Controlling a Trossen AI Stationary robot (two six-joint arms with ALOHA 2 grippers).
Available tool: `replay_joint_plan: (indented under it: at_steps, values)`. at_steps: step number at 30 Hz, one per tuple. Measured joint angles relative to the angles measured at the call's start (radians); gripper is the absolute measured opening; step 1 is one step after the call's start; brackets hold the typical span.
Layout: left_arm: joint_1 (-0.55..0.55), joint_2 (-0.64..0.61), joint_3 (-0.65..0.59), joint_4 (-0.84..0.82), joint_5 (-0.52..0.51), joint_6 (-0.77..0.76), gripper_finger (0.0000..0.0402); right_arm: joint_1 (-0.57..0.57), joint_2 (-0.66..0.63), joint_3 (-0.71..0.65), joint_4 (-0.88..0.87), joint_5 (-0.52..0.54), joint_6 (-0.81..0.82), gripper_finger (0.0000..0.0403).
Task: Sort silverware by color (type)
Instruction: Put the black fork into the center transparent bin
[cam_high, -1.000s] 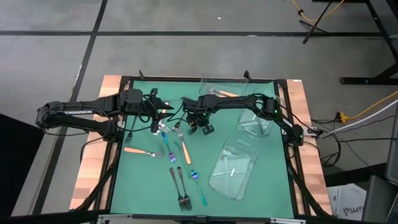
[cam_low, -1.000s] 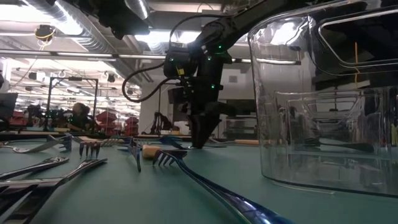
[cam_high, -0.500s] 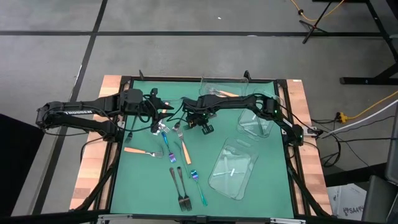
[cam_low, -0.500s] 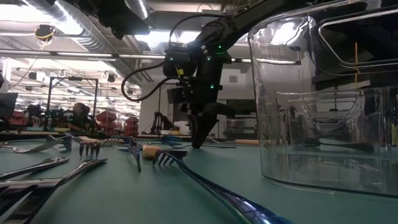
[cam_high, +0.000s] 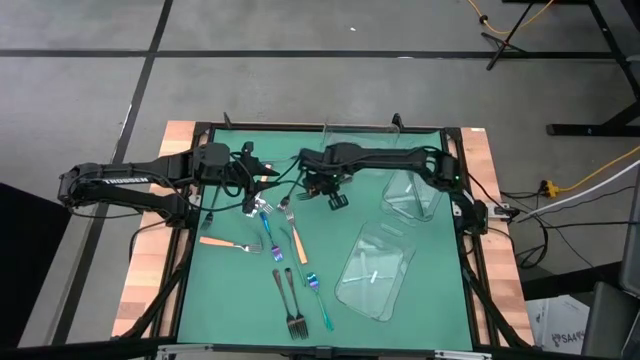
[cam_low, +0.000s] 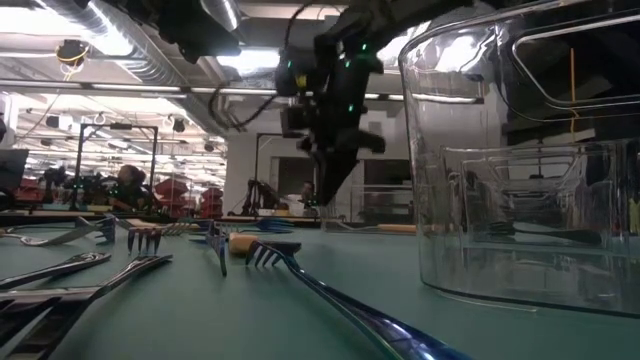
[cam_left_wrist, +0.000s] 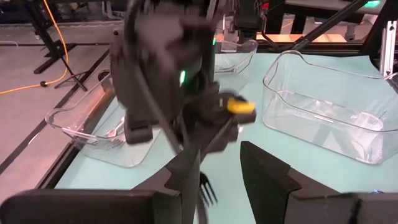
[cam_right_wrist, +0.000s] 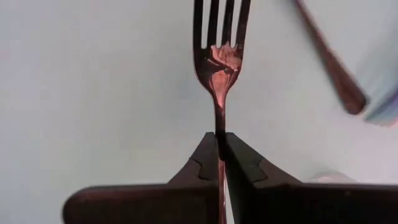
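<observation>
From above, the green table (cam_high: 225, 300) fills the middle of the frame. The right gripper (cam_high: 318, 188) sits a little above the centre, near the top of the mat. Its fingers are pinched together on a thin fork, but this view is too small to show the fork itself. The left gripper (cam_high: 262, 180) waits just to its left. More small forks (cam_high: 292, 305) lie loose below them, some with orange handles, some dark, some shiny blue. Clear plastic trays (cam_high: 375, 272) sit toward the right side and at the top.

From table height, the right gripper (cam_low: 325, 195) hangs in the upper middle, lifted off the table. A shiny fork (cam_low: 330, 295) lies close in front, and a tall clear tray (cam_low: 530, 160) fills the right side.

In the left wrist view, the left arm's own two dark fingers (cam_left_wrist: 264, 177) stand apart with nothing between them. The other arm looms large in the middle, and a dark fork head (cam_left_wrist: 205, 186) shows between it and these fingers.

In the right wrist view, the two dark fingers (cam_right_wrist: 208, 165) are clamped tight on the thin neck of a dark metal fork (cam_right_wrist: 219, 56), its prongs pointing to the top of the frame.

The hold is only on a skinny, smooth stem. The fork could swing or slip out on the way to a tray. The two arms are also very close, so they could bump.
</observation>
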Motion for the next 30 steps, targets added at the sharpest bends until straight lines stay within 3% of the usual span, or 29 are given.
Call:
replay_joint_plan:
  at_steps: [16,30]
  values:
    - [0.000,0.000,0.000,0.000,0.035,-0.054,0.0110,0.001,-0.313,0.001,-0.207,0.029,0.154,0.0000]
    - [0.000,0.001,0.000,0.000,0.035,-0.053,0.0110,0.001,-0.535,0.001,-0.403,0.092,0.455,0.0000]
